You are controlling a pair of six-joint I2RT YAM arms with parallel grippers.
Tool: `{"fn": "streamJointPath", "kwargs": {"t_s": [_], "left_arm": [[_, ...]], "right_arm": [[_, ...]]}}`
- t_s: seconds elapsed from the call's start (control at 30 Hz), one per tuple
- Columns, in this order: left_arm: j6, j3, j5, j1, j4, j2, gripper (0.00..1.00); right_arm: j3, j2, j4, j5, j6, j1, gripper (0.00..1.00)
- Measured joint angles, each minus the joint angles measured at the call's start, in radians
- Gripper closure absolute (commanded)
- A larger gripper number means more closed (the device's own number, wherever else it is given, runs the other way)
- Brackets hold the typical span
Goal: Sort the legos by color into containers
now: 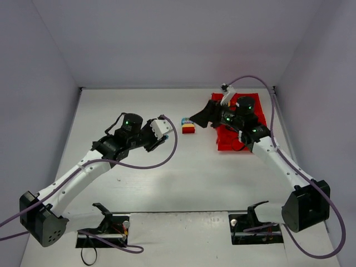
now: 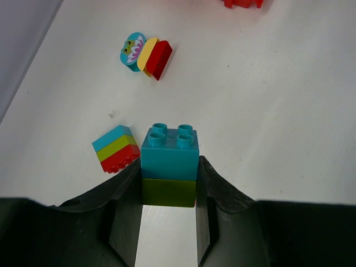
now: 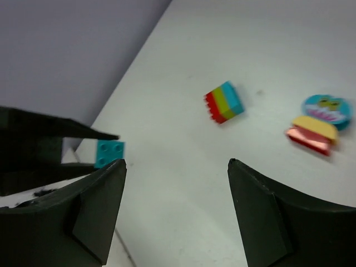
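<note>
My left gripper [image 2: 169, 183] is shut on a teal lego stacked on a green one [image 2: 169, 161], held well above the table; the top view shows this gripper [image 1: 161, 141] left of centre. Beside it lies a small teal, green and red stack [image 2: 115, 149]. Farther off rests a round teal piece joined to yellow and red legos [image 2: 146, 54], which also shows in the top view [image 1: 188, 127]. My right gripper [image 3: 175, 164] is open and empty, hovering just right of that cluster [image 1: 194, 119]. The red containers [image 1: 229, 139] lie under the right arm, largely hidden.
Grey walls close in the table on the left, back and right. A purple cable [image 1: 167, 158] loops from the left wrist over the table. The two arm bases [image 1: 39, 214] [image 1: 303, 203] stand at the near edge.
</note>
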Motion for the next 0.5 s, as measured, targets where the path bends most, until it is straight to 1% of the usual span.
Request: {"fn": "streamJointPath", "kwargs": {"t_s": [0.07, 0.2, 0.3, 0.5], "left_arm": [[0.001, -0.004, 0.007, -0.001, 0.002, -0.010, 0.83], [0.005, -0.010, 0.014, -0.005, 0.010, -0.027, 0.83], [0.006, -0.014, 0.015, -0.009, 0.012, -0.031, 0.83], [0.008, -0.015, 0.015, -0.011, 0.014, -0.031, 0.83]], "right_arm": [[-0.001, 0.019, 0.023, -0.046, 0.037, 0.056, 0.29], [-0.016, 0.063, 0.095, -0.099, 0.121, 0.123, 0.29], [-0.025, 0.090, 0.143, -0.106, 0.173, 0.164, 0.30], [-0.024, 0.126, 0.195, -0.105, 0.213, 0.237, 0.31]]}}
